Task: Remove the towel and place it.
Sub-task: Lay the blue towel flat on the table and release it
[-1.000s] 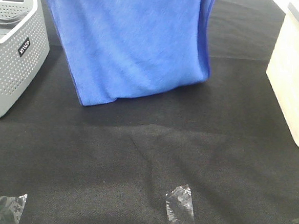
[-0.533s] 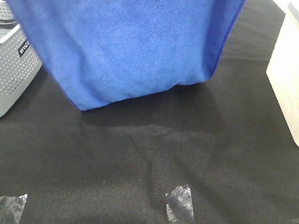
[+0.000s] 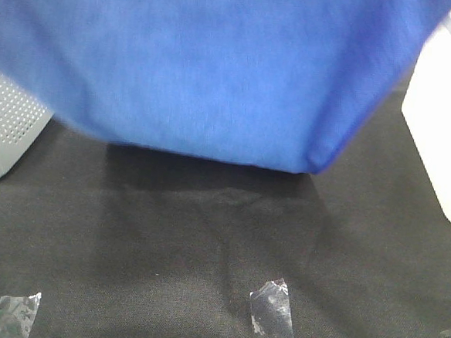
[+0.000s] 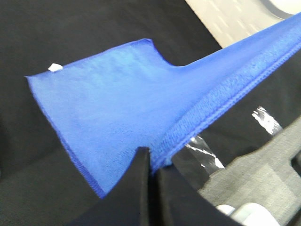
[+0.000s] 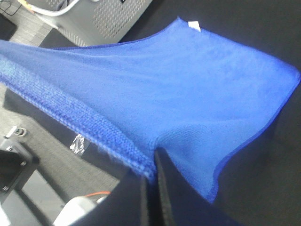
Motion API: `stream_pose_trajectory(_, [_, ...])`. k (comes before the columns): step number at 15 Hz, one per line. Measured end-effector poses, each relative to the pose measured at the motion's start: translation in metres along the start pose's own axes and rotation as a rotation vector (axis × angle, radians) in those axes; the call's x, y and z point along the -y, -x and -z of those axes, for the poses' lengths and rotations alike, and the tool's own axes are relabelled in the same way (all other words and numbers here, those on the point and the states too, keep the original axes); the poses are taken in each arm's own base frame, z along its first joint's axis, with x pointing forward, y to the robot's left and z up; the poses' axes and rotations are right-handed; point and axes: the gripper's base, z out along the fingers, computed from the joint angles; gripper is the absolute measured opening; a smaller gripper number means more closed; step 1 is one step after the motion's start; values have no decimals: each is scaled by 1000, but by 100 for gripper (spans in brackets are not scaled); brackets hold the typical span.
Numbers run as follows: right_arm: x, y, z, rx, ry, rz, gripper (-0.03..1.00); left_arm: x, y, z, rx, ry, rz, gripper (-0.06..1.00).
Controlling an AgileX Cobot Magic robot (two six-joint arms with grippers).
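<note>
exterior high view, near to far: clear tape strip [image 3: 273, 315] at 6 o'clock, a second tape scrap [image 3: 12, 315] at 7 o'clock, both flat on the black table cover [image 3: 166, 242]. a third bit of tape at 4 o'clock is cut off by the frame edge.

above them the towel [image 3: 217, 68] fills everything from 9 through 12 to 3 o'clock. it's spread wide and hanging. the bottom hem looks clear of the table, with a shadow right under it. low corner at about 4 o'clock from centre.

behind the towel: grey perforated basket [image 3: 8, 127] at 9 o'clock, white box [image 3: 444, 138] at 3 o'clock, both partly hidden by the cloth.

left gripper [image 4: 150, 157]: jaws pressed together, pinching the towel's stitched top edge, which runs taut away from the fingers. white tag [image 4: 55, 67] sits on the far hanging corner.

right gripper [image 5: 153, 157]: jaws clamped on the same top hem at the other end, cloth draping below it over the black cover.
</note>
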Motion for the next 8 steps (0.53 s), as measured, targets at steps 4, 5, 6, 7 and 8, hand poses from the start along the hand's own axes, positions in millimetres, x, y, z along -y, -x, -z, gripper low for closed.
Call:
stream_pose_trajectory(4, [0, -43, -3, -60, 30, -59, 3, 4, -50, -15, -97, -99, 85, 0])
stream_pose_trajectory(5, [0, -52, -4, -73, 35, -75, 3, 3, -61, -21, -129, -119, 110, 0])
stream_pose_trajectory(6, [0, -60, -5, -85, 40, -90, 3, 3, -72, -26, -155, -135, 131, 0])
stream_pose_trajectory(7, [0, -67, -6, -94, 49, -113, 3, 3, -81, -30, -174, -149, 149, 0])
stream_pose_trajectory(8, [0, -81, -8, -114, 60, -139, 3, 3, -95, -36, -208, -171, 185, 0])
